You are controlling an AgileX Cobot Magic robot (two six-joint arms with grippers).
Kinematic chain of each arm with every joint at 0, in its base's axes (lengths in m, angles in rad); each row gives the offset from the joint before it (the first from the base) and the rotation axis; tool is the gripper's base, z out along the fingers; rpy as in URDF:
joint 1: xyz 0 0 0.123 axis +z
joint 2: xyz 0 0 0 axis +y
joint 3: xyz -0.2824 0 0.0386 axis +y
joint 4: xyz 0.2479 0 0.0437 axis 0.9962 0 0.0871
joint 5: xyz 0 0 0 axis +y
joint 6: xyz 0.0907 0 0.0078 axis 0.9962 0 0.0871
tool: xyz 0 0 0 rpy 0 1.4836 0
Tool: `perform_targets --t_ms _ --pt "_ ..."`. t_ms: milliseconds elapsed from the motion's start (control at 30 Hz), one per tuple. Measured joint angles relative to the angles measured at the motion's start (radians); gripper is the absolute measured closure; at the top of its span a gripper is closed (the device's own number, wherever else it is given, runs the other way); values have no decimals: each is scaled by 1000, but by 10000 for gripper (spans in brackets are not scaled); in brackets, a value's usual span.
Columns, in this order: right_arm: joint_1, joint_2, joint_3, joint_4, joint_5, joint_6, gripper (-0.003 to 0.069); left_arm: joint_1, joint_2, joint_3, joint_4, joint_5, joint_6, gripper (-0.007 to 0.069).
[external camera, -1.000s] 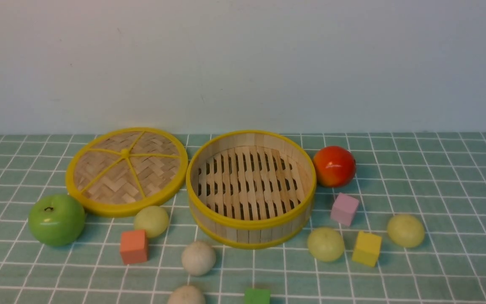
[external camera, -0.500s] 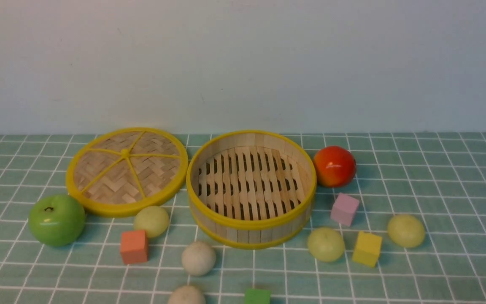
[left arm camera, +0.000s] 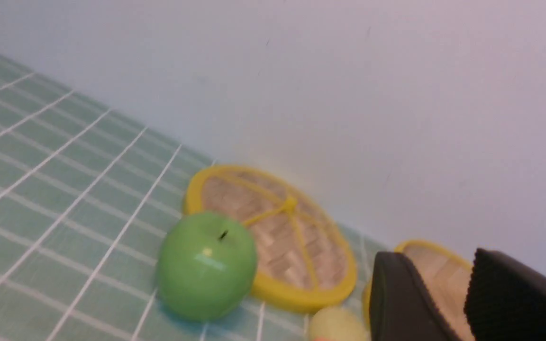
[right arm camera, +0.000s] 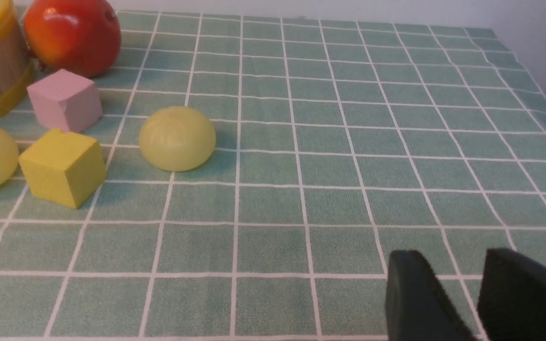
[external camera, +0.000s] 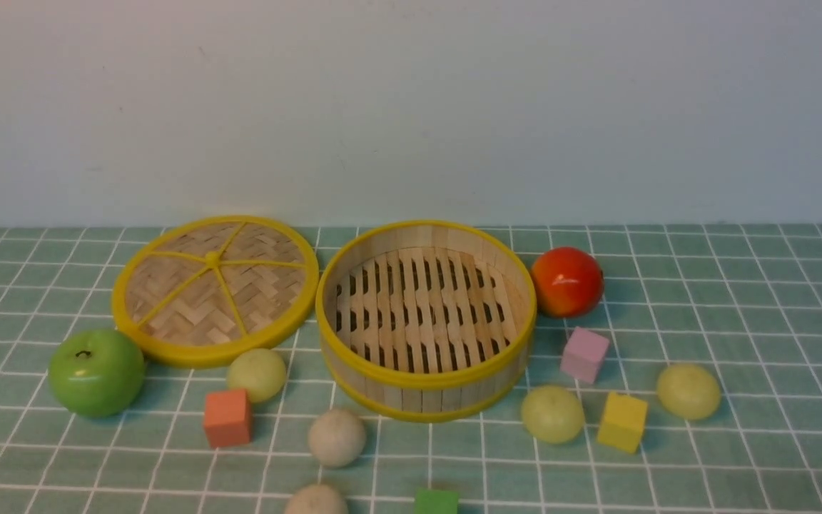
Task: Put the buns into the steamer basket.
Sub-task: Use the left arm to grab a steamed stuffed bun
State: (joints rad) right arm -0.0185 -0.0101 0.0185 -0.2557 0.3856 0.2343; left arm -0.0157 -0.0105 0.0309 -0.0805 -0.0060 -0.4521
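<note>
Room for moving lies mostly to the right of the steamer basket [external camera: 425,400]. Past the red-orange fruit [external camera: 566,281], which sits just beside the basket's far right wall, the worktop [external camera: 775,300] runs on as bare green tiles with white lines.

All five buns lie outside the basket, on the worktop. The left yellow-green bun [external camera: 256,374] is near its front left, just in front of the flat woven lid [external camera: 215,289]. The lid lies against the basket's left wall or a hair off it; I cannot tell which. An orange cube [external camera: 227,417] is just in front of that bun, and a green apple [external camera: 95,371] sits farther left.

The middle yellow-green bun [external camera: 552,413] is near the basket's front right. A yellow cube [external camera: 621,422] lies between it and the right yellow-green bun [external camera: 688,390]. A pink cube [external camera: 584,354] is behind them, nearer the basket.

The off-white bun [external camera: 336,437] lies just in front of the basket's front left. The second off-white bun [external camera: 315,500] and a green cube [external camera: 435,501] are farther forward, both cut by the front view's lower edge.

Behind the basket, a short strip of tiles meets a plain pale wall [external camera: 411,107].

The left claw [left arm camera: 439,270] shows only in its wrist view, to the front left of the basket. Its fingers stand a narrow gap apart and hold nothing. The right claw [right arm camera: 453,265] is over bare tiles to the front right, well apart from the right yellow-green bun. It is likewise narrowly parted and empty.
</note>
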Motion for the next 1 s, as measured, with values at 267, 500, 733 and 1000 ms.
perform_targets --t_ms 267,500,733,1000 --pt "0 0 0 0 0 0 421 0 0 -20 -86 -354 -7 386" --pt "0 0 0 0 0 0 421 0 96 -342 -72 -165 -7 386" --pt "0 0 0 0 0 0 421 0 466 -702 -50 166 -7 386" --pt "0 0 0 0 0 0 421 0 895 -789 20 394 44 386"
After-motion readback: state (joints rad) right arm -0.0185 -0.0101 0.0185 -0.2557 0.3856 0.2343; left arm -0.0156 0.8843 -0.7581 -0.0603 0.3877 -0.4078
